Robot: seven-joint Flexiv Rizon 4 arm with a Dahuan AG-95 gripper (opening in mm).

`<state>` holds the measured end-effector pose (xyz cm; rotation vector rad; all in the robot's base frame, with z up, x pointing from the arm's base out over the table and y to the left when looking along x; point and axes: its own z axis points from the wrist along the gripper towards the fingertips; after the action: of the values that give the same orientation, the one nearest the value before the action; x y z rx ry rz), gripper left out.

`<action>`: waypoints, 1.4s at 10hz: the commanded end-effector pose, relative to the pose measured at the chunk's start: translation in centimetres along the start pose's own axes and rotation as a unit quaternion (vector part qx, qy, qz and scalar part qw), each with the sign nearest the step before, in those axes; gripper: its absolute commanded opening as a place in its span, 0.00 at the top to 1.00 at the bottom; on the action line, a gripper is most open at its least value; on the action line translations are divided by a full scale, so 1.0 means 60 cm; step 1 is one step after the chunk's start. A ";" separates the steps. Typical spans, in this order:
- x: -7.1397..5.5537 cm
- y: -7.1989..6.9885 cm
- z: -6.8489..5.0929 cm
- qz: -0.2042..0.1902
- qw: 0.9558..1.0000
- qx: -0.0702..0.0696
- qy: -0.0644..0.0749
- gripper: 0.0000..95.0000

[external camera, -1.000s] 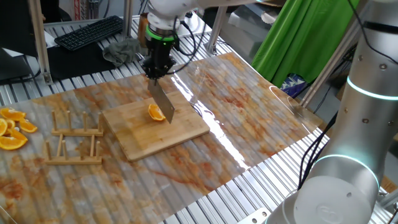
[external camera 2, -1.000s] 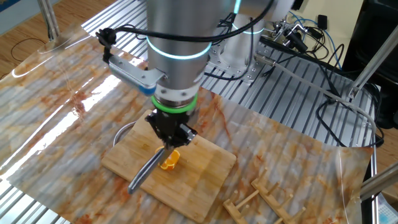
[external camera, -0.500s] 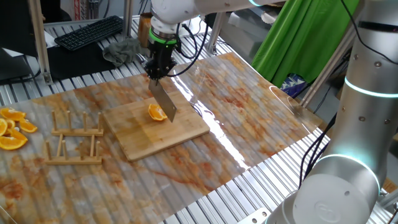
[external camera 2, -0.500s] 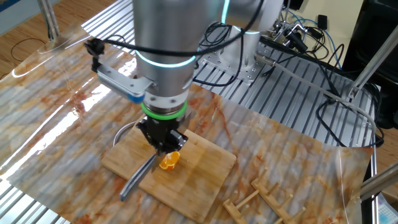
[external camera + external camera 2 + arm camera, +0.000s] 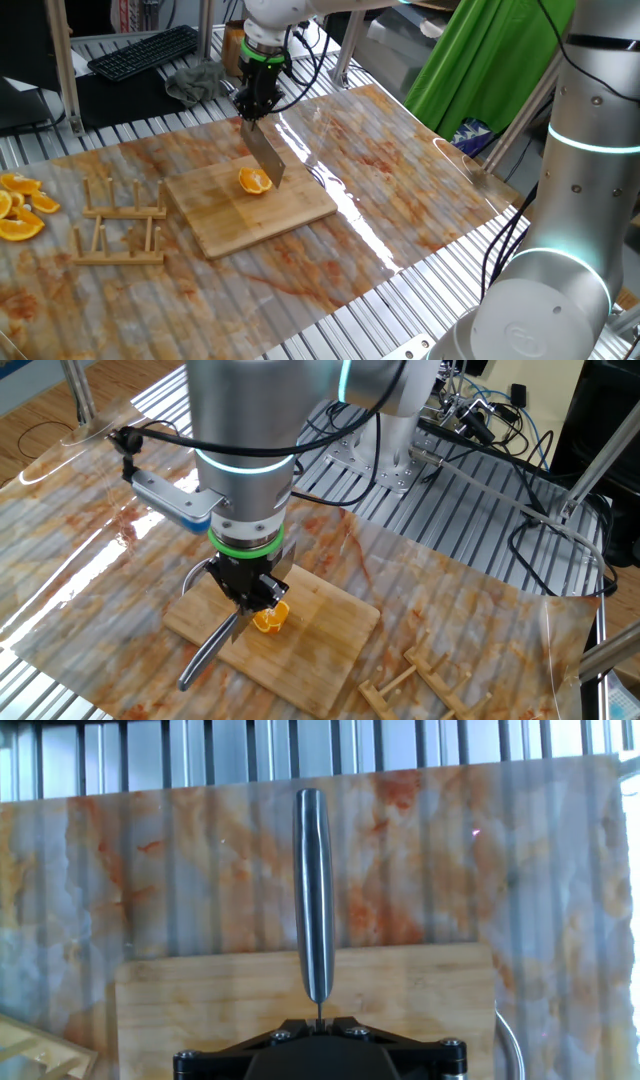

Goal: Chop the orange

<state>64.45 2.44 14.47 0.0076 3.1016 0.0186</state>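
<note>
The orange [image 5: 254, 181] is a small half-wedge lying on the wooden cutting board [image 5: 215, 215]; it also shows in the other fixed view [image 5: 268, 619]. My gripper [image 5: 254, 107] is shut on a knife [image 5: 265, 156] and holds it above the board. The blade slants down just beside and above the orange. In the hand view the knife [image 5: 313, 900] points straight ahead from my gripper [image 5: 319, 1019], over the board's far edge [image 5: 180, 995]. The orange is out of view there.
A heap of bigger orange slices [image 5: 18, 206] lies at the left edge. Wooden racks [image 5: 122, 225] stand left of the board, also in the other fixed view [image 5: 420, 680]. A keyboard [image 5: 145, 50] and grey cloth [image 5: 195, 80] are behind. A thin metal loop [image 5: 196, 572] lies beside the board.
My gripper has moved a little sideways with the knife, and the blade is still close beside the orange. The orange has stayed on the board.
</note>
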 end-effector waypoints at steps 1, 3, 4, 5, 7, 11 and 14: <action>0.001 0.000 0.002 -0.013 1.000 -0.001 -0.011 1.00; 0.000 0.002 0.009 -0.017 1.000 -0.006 -0.012 1.00; -0.001 0.003 0.013 -0.021 1.000 -0.005 -0.013 1.00; -0.002 0.004 0.017 -0.020 1.000 -0.006 -0.013 1.00; -0.003 0.006 0.020 -0.018 1.000 -0.006 -0.012 1.00; 0.008 0.019 0.032 -0.015 1.000 -0.006 -0.013 1.00; 0.013 0.019 0.031 -0.020 1.000 -0.002 -0.013 1.00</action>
<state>63.45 3.50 12.57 -0.0576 3.0761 0.0243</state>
